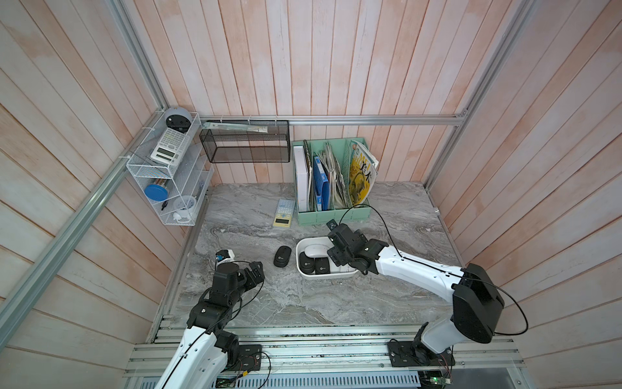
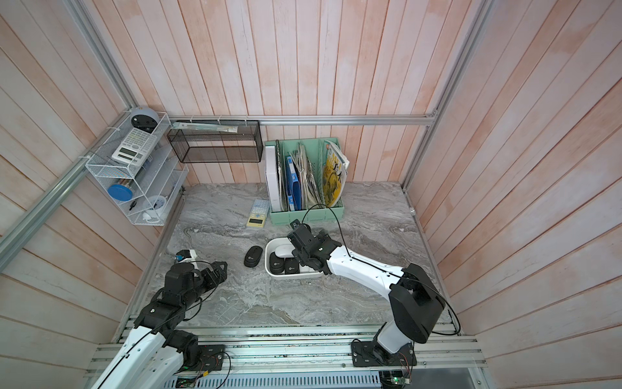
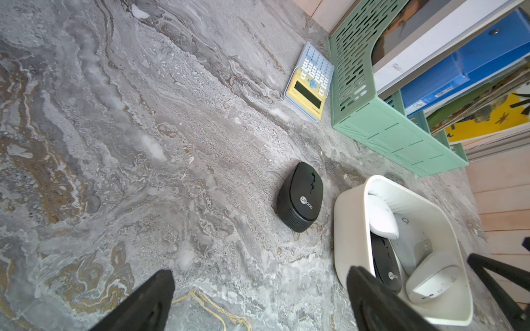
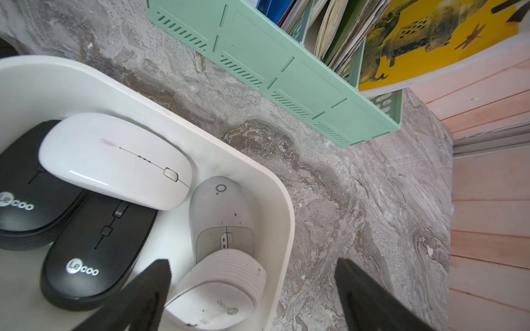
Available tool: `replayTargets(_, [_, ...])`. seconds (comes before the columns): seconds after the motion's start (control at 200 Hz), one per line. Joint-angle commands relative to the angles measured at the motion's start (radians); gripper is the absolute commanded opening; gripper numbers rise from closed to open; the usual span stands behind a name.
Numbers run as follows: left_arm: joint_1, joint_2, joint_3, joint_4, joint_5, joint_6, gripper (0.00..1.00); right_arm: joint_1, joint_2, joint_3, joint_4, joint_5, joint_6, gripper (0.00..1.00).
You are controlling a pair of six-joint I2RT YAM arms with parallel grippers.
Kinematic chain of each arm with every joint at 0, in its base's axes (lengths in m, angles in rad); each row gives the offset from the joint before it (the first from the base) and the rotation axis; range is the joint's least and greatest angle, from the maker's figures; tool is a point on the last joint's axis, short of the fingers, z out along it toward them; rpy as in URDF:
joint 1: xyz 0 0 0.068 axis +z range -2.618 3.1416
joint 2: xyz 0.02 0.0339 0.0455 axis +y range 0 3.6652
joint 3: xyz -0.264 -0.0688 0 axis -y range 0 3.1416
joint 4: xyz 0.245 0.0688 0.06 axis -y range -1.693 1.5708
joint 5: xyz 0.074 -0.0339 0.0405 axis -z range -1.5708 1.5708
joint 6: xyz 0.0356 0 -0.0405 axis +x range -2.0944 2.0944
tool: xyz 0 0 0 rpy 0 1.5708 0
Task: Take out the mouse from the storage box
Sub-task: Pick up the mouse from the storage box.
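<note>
Your left gripper (image 3: 261, 283) hangs nearest you, fingers spread and empty. Beyond it, one black mouse (image 1: 282, 256) lies on the marble tabletop (image 1: 303, 303) just beside the storage box (image 1: 336, 274), which holds more mice (image 4: 114, 160). Your right gripper (image 4: 252, 269) hovers wide apart over its right end, seemingly touching nothing.

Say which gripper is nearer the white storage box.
Right. The right gripper hangs open over one end of the storage box, straddling its rim. The left gripper sits off to the side, short of the black mouse on the table.
</note>
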Motion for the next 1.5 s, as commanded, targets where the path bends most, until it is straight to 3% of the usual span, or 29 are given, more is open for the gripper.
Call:
replayTargets(0.0, [-0.003, -0.036, -0.021, 0.049, 0.017, 0.033, 1.00, 0.004, 0.030, 0.036, -0.021, 0.039, -0.048, 0.96])
replayTargets(0.305, [-0.004, -0.111, -0.050, 0.075, 0.025, 0.037, 1.00, 0.004, 0.094, 0.079, -0.002, 0.029, -0.148, 0.94])
replayTargets(0.495, [-0.002, -0.154, -0.061, 0.068, 0.018, 0.034, 1.00, 0.014, 0.141, 0.101, 0.012, -0.066, -0.201, 0.92])
replayTargets(1.03, [-0.004, -0.155, -0.061, 0.069, 0.014, 0.033, 1.00, 0.080, 0.299, 0.217, -0.018, -0.124, -0.277, 0.88])
replayTargets(1.335, [-0.002, -0.154, -0.062, 0.069, 0.013, 0.033, 1.00, 0.101, 0.396, 0.286, -0.047, -0.065, -0.299, 0.87])
replayTargets(1.495, [-0.003, -0.155, -0.063, 0.069, 0.013, 0.032, 1.00, 0.101, 0.434, 0.306, -0.044, -0.002, -0.314, 0.81])
